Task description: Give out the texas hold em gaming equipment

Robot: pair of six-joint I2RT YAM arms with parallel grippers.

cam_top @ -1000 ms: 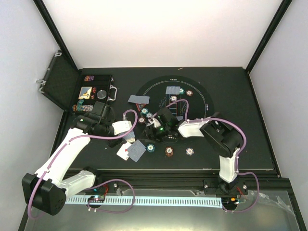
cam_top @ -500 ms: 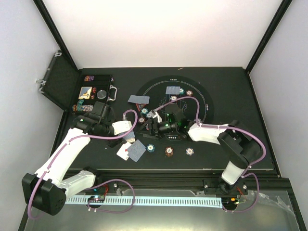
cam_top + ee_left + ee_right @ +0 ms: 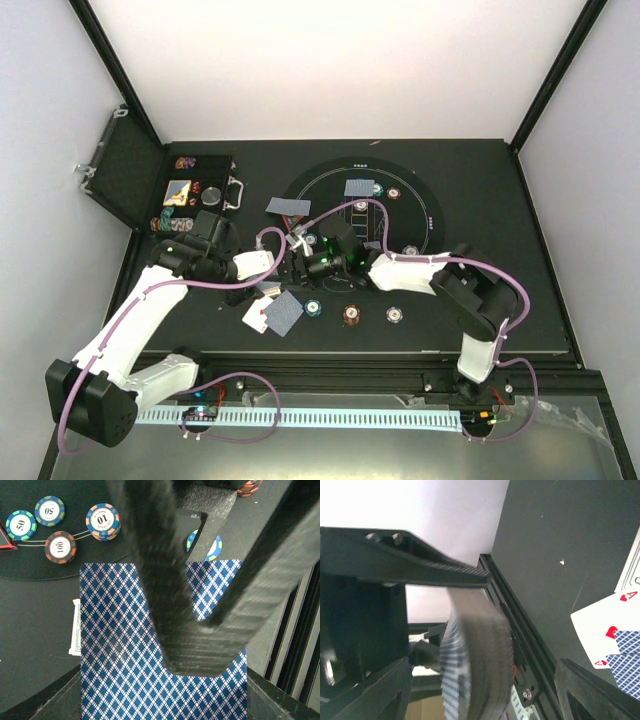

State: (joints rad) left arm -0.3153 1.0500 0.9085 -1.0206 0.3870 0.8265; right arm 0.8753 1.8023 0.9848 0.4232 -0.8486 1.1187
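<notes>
My left gripper (image 3: 200, 650) is shut on playing cards with blue diamond backs (image 3: 125, 655), held above the table left of the mat. In the top view it (image 3: 266, 272) hangs over a blue-backed card (image 3: 283, 313) and a white-faced card (image 3: 257, 318). My right gripper (image 3: 298, 264) has reached in beside it, with its jaws apart. In the right wrist view a blue-patterned card edge (image 3: 451, 680) stands against a blurred finger (image 3: 485, 650). Striped chips (image 3: 103, 521) lie on the mat edge. Further chips (image 3: 351, 315) sit near the front.
The round black mat (image 3: 425, 205) carries two more cards (image 3: 359, 187) and single chips. The open black case (image 3: 190, 195) with chips stands at the back left, its lid (image 3: 125, 180) against the wall. An ace of hearts (image 3: 615, 625) lies face up.
The right arm has kept its gripper close to the left gripper. The left arm has not moved.
</notes>
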